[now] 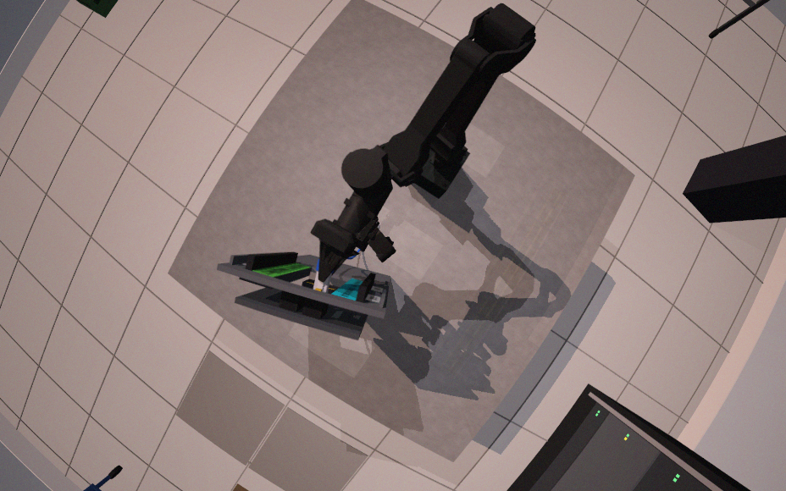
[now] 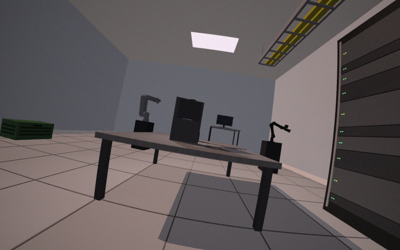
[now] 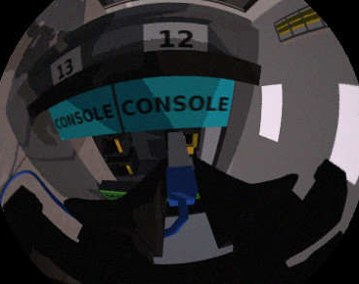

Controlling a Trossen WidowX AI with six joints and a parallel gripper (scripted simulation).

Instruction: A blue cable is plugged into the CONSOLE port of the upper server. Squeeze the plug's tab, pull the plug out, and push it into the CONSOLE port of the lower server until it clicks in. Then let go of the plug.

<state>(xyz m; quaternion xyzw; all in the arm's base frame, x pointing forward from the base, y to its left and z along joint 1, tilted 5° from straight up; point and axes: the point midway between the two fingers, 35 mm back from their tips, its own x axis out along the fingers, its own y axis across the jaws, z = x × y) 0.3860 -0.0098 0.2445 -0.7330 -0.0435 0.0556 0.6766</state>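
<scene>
Blue plug (image 3: pixel 182 181) inside the pincer (image 1: pixel 324 281) (image 3: pixel 182 168).

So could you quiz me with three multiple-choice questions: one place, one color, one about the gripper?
1. Which number sits above the larger CONSOLE label?
A) 12
B) 13
C) 21

2. What color is the CONSOLE label?
A) Red
B) Teal
C) White

3. How is the gripper?
A) Wide open
B) Shut on nothing
C) Shut on the plug

1: A, the 12 tag is over that label.
2: B, its background is teal.
3: C, the gripper has the blue plug between its fingers.
</scene>
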